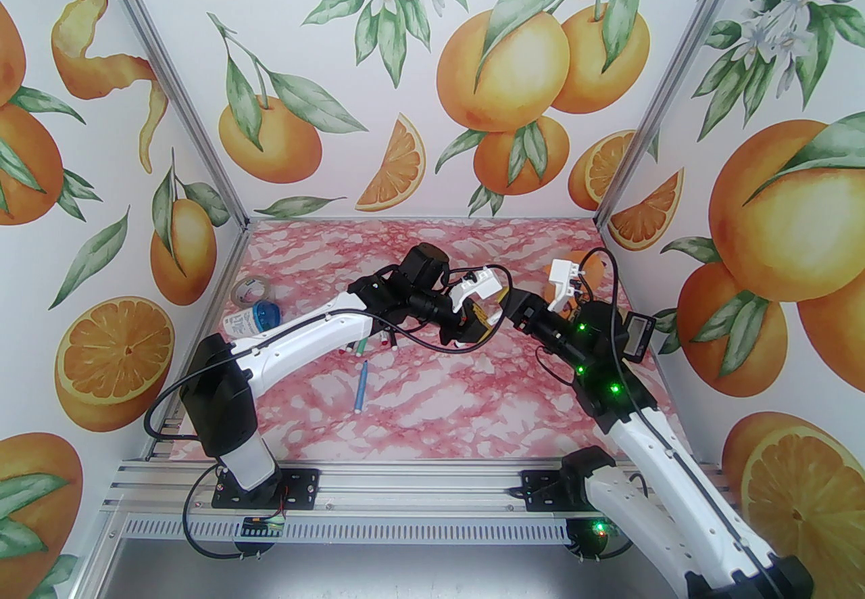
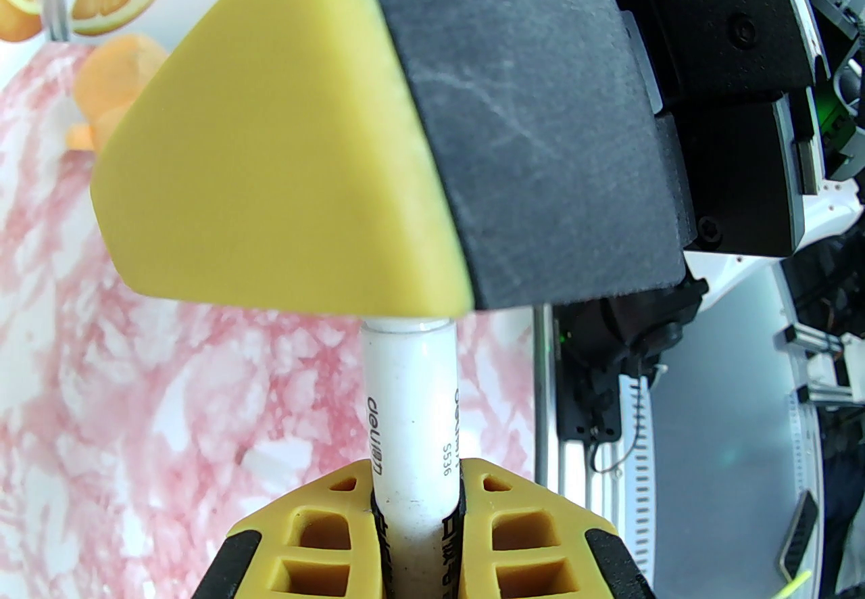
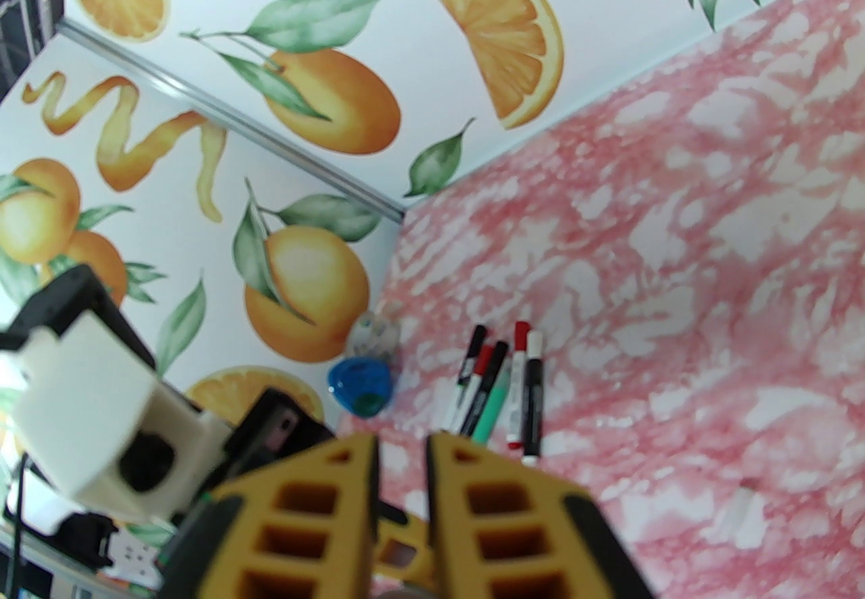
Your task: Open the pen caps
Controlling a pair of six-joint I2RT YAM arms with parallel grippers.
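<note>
You have a white-barrelled pen (image 2: 410,420), printed in black along its barrel, clamped between the fingers of the left gripper (image 2: 413,488). Its other end is hidden behind a finger (image 2: 284,163) of the right gripper (image 3: 403,447), so you cannot tell whether its cap is on.

Left of centre on the table, your cluster of pens (image 3: 503,390) lies side by side, touching. A red cap (image 3: 521,337) sits on the far end of one white barrel, beside a green-barrelled pen (image 3: 491,412) and a black pen (image 3: 534,400).

The blue pen (image 1: 361,388) lies alone, just nearer, pointing roughly near to far.
</note>
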